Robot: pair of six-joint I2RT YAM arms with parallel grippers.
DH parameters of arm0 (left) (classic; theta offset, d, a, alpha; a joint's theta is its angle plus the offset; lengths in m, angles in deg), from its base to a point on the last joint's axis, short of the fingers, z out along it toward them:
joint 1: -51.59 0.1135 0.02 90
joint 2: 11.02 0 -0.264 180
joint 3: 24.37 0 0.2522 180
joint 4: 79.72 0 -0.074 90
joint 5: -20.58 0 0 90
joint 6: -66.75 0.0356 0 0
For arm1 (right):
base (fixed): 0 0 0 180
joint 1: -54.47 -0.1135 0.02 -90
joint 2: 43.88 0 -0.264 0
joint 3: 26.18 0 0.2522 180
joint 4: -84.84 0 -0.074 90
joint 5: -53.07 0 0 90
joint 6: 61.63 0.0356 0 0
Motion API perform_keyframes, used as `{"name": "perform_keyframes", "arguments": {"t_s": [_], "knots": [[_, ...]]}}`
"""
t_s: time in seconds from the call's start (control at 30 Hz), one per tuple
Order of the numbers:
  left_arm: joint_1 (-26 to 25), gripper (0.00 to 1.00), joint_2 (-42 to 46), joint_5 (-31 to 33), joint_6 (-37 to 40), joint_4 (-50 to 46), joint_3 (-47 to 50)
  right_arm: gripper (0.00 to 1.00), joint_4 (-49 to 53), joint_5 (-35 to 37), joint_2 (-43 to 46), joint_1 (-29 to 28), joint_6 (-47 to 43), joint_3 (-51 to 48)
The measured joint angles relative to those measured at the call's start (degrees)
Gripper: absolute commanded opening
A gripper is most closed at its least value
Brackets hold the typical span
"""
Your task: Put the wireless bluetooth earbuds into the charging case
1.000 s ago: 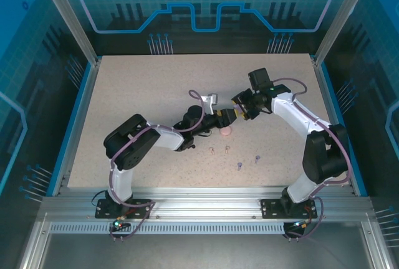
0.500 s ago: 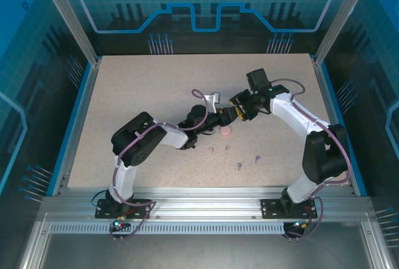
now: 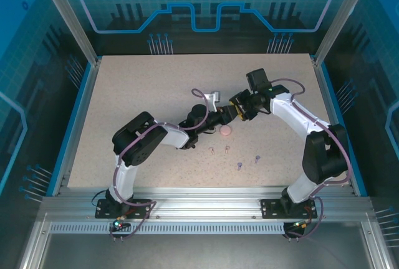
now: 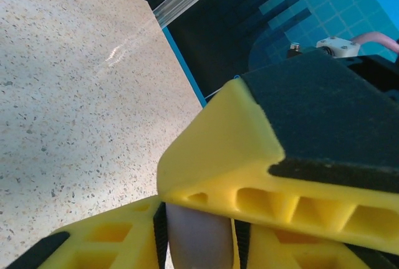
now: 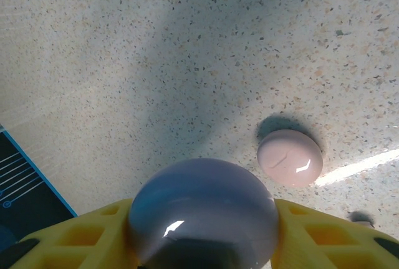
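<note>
My right gripper (image 5: pixel 203 222) is shut on a round purple charging case (image 5: pixel 202 210), held a little above the table. My left gripper (image 4: pixel 199 225) meets it from the left, and its pads are closing around the same purple case (image 4: pixel 198 241). A yellow finger of the right gripper (image 4: pixel 237 157) lies across the left jaws. In the top view the left gripper (image 3: pixel 227 116) and the right gripper (image 3: pixel 237 112) touch tip to tip at the table's middle. Two pale pink earbuds (image 3: pixel 213 151) and two purple earbuds (image 3: pixel 239 165) lie loose on the table in front of them.
A closed pink round case (image 3: pixel 225 131) (image 5: pixel 290 157) rests on the table just below the joined grippers. The speckled tabletop (image 3: pixel 143 94) is bounded by a blue rim and aluminium posts.
My left arm has reached further right to the right gripper and its jaws are closing onto the purple case. The right gripper has shifted slightly left, still gripping the case.
</note>
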Motion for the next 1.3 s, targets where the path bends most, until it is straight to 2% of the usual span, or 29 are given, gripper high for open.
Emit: {"name": "perform_keyframes", "arguments": {"t_s": [0.13,0.3,0.37,0.43,0.6,0.73,0.87,0.97,1.07,1.3], "knots": [[0.0,0.27,-0.1,0.2,0.0,0.2,-0.2,0.5,-0.2,0.1,0.2,0.0,0.0,0.0],[0.0,0.14,-0.1,0.4,-0.5,0.5,-0.3,0.51,-0.5,0.3,0.4,0.0,0.0,0.0],[0.0,0.07,-0.1,0.5,-0.5,0.5,-0.4,0.55,-0.8,0.3,0.4,0.0,0.0,0.0],[0.0,0.01,-0.1,0.5,-0.5,0.5,-0.4,0.63,-0.9,0.2,0.4,0.0,0.2,0.0],[-0.1,0.0,-0.3,0.6,-0.4,0.2,-0.5,0.82,-0.8,-0.2,0.9,-0.1,0.4,0.1],[-0.1,0.0,-0.3,0.6,-0.4,0.0,-0.5,0.85,-0.2,-0.4,1.9,1.2,-0.4,0.8],[0.0,0.0,0.5,0.1,-0.2,-1.3,0.6,0.87,0.5,-0.3,5.4,5.8,-3.4,1.0],[0.4,0.0,3.5,-2.0,0.6,-4.9,2.6,0.88,-0.5,0.0,10.0,9.6,-8.0,-0.3],[1.6,0.0,8.1,-5.9,2.2,-9.8,3.2,0.88,-4.3,-0.6,15.5,11.8,-14.3,-5.6],[7.0,0.0,16.9,-18.8,9.8,-23.2,0.2,0.88,-23.5,-8.7,24.2,12.0,-30.8,-26.4]]}}
